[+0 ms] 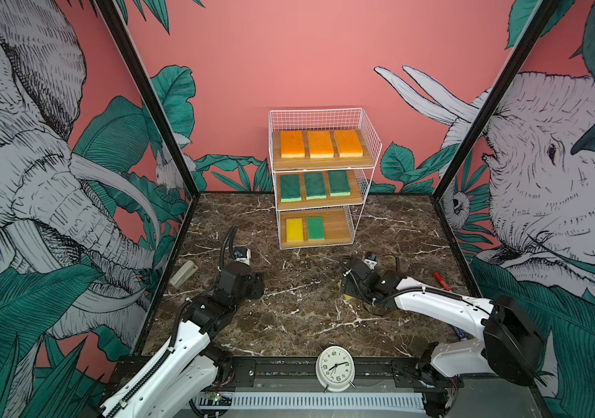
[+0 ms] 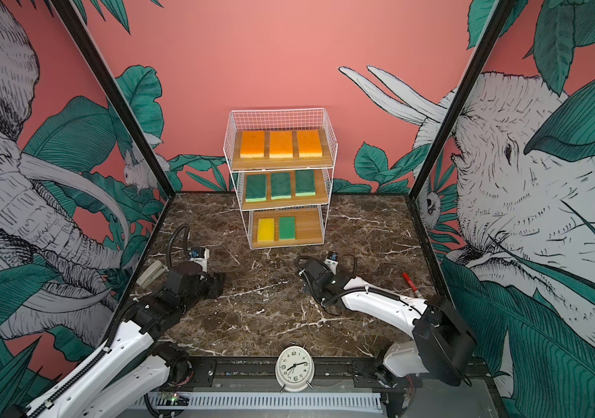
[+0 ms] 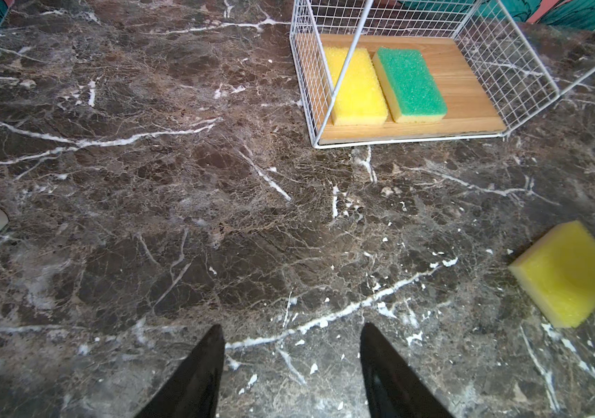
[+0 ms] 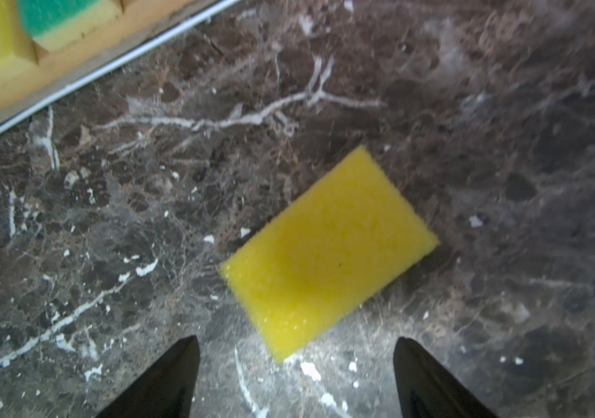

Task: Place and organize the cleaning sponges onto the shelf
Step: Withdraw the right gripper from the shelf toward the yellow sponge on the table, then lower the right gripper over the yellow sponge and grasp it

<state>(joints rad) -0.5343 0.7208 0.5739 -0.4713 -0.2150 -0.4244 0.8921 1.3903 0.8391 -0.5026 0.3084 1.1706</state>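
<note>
The right claw hangs open just over the yellow sponge, which lies askew on the table. It should probably turn square to the sponge and close across its narrow width. The left claw is open and empty. Both top views nearly hide that sponge under the arm, but show the shelf beyond with one lower-tier space free.

Bright, even light — right wrist view blurred, soft-focus.

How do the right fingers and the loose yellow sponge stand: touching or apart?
Apart. The right wrist view shows bare table between the open right fingers and the sponge.
</note>
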